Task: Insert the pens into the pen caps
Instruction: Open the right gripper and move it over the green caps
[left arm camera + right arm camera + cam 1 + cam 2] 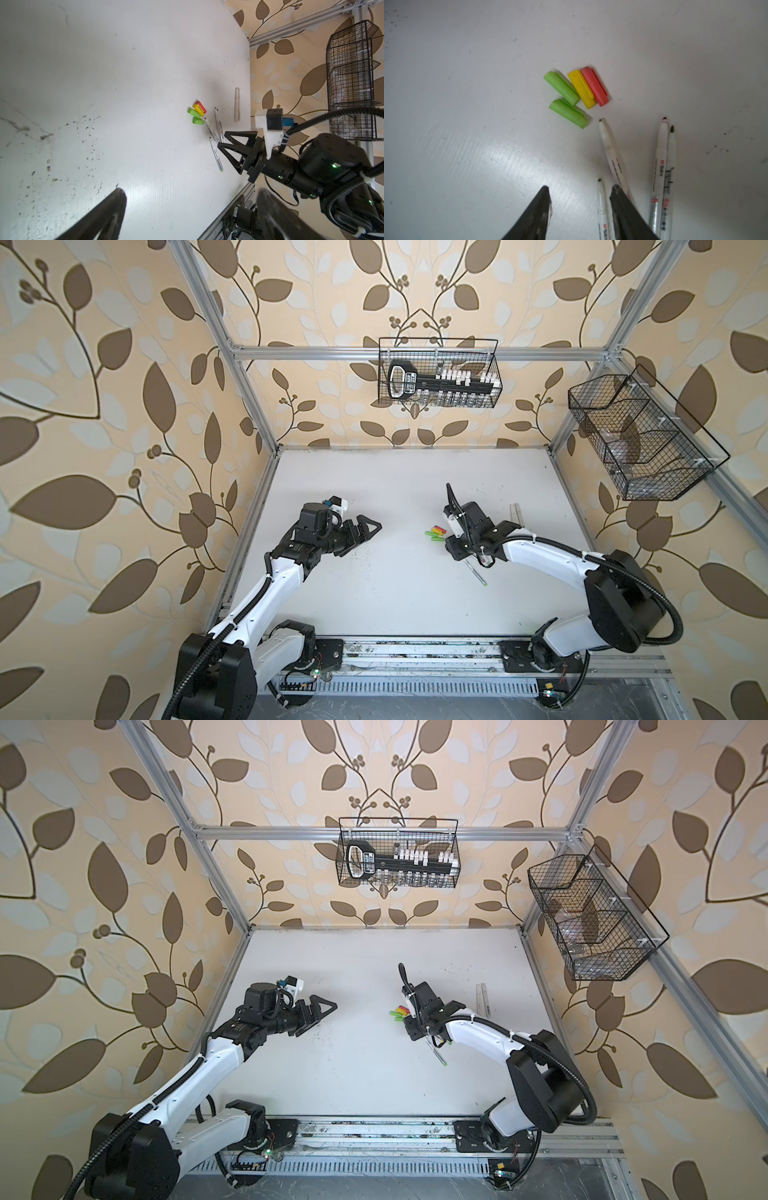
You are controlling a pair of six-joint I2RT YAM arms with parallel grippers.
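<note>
1. In both top views, the left gripper [368, 526] [322, 1006] hung wide apart and empty, well apart from the pen caps [434, 532].
2. Left wrist view: four coloured pen caps [197, 114] lay bunched, with uncapped thin pens [216, 153] beside them and grey markers [237, 106] near the table edge.
3. Right wrist view: the right gripper [580, 191] had its fingers apart, one pen [601, 199] between them, unclamped. Judged: nothing had been inserted yet.

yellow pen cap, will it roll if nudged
The yellow pen cap probably won't roll far: its raised clip should catch. Small and light-looking, it may skid on the smooth table. It touches the red cap, which would likely shift too.
</note>
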